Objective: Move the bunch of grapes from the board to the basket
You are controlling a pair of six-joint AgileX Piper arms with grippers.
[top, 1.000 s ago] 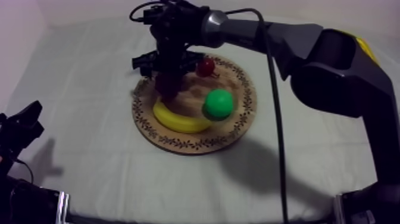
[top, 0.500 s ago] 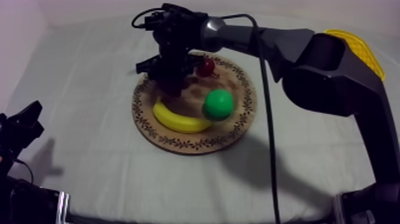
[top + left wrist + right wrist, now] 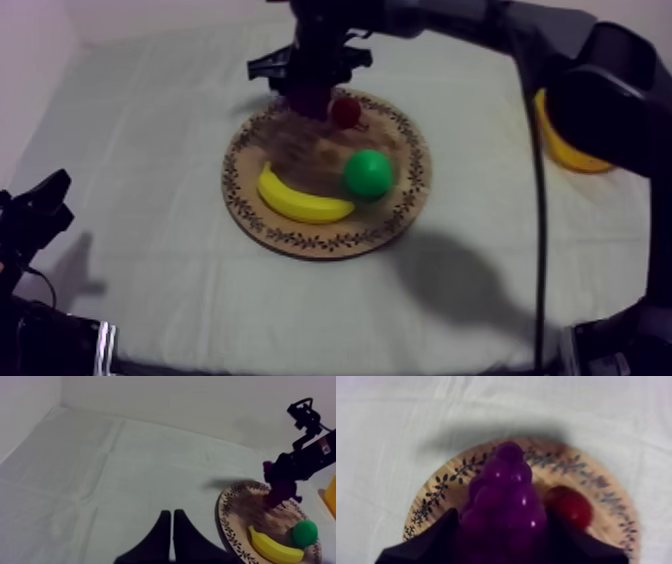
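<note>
My right gripper (image 3: 310,82) is shut on the purple bunch of grapes (image 3: 312,100) and holds it in the air over the far edge of the round wooden board (image 3: 300,243). In the right wrist view the grapes (image 3: 506,496) sit between my black fingers (image 3: 431,543), above the board's rim (image 3: 443,493) and beside the small red fruit (image 3: 568,507). The yellow basket (image 3: 562,150) stands at the right, partly hidden by the arm. My left gripper (image 3: 171,526) is shut on nothing, low at the left (image 3: 35,212).
On the board lie a banana (image 3: 300,202), a round green fruit (image 3: 368,172) and the small red fruit (image 3: 346,110). From the left wrist, the board (image 3: 235,511), banana (image 3: 272,548) and green fruit (image 3: 304,532) lie under the hanging grapes (image 3: 279,483).
The right gripper has risen with the grapes off the board and shifted toward the far right. The basket shows more. The left arm has not moved.
</note>
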